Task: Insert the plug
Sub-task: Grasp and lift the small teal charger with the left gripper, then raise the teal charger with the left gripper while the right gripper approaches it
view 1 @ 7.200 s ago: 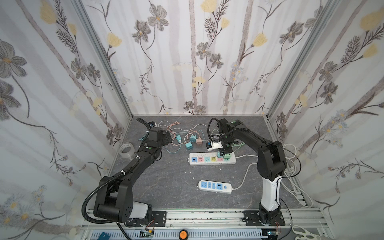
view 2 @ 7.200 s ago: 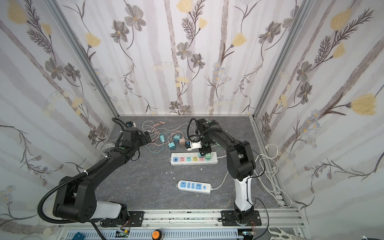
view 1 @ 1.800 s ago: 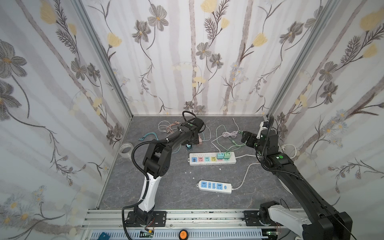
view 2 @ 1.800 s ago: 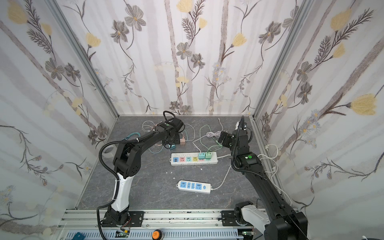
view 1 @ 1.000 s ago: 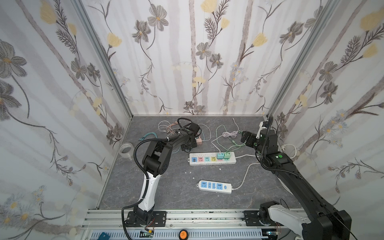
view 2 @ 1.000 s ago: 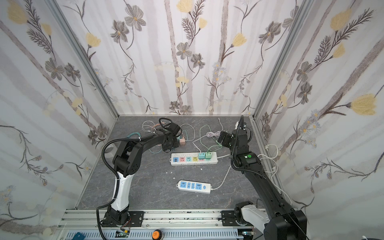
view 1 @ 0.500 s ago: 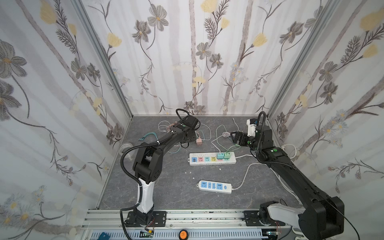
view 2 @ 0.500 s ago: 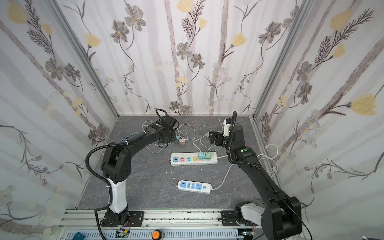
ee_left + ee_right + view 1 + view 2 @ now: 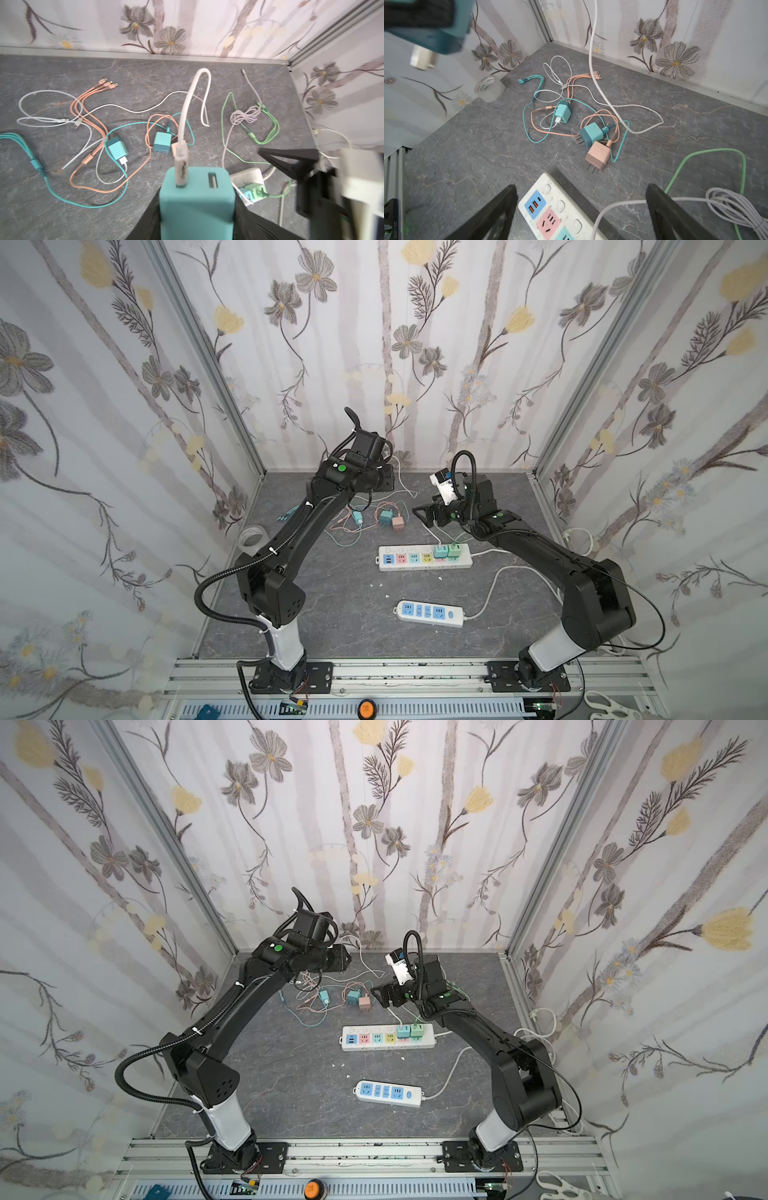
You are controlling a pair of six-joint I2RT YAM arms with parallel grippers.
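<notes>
Teal plug [image 9: 197, 199] low centre of left wrist view, pinched between jaws of left gripper [image 9: 197, 225], held above bench [image 9: 467, 155]. Looks light, rigid, smooth-sided; may slip if you twist. Keep your hold on flat sides, clear of white cable [image 9: 187, 108] stuck in its top; cable may tug. Right gripper [image 9: 581, 188] spread wide, empty, over power strip [image 9: 556, 209]. Bench grey, stone-patterned, strewn with loose cables; floral walls close around.
</notes>
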